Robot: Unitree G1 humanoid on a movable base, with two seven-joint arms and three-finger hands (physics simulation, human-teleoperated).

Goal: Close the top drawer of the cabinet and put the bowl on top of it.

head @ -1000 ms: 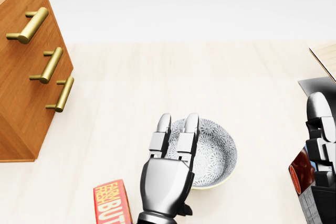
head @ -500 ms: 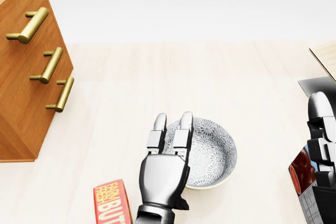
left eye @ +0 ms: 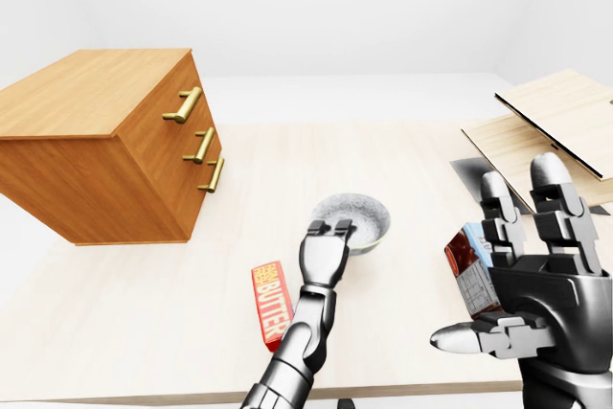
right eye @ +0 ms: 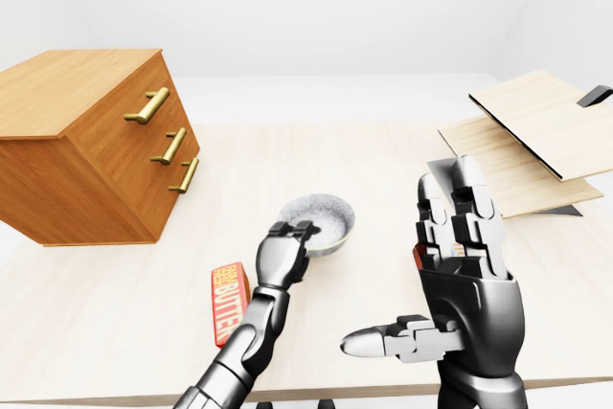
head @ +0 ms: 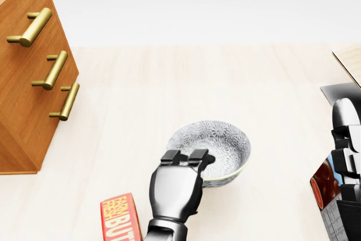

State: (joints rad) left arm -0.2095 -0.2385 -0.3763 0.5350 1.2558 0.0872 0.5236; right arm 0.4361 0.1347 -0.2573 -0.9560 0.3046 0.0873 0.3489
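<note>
The left hand (head: pixel 177 182) has its fingers curled tight over the near rim of the bowl (head: pixel 223 139), which is tipped; I can't tell whether it's clear of the table (head: pixel 169 83). The cabinet (left eye: pixel 86 141) stands well apart at the left. The right hand (left eye: pixel 532 275) is raised, fingers spread, holding nothing.

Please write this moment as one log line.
left hand: shut on bowl rim | right hand: open | top drawer: looks closed | bowl: not on cabinet

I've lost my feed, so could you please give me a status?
Left robot hand shut on bowl rim. Right robot hand open. Cabinet drawers look closed. Butter box beside left arm.
</note>
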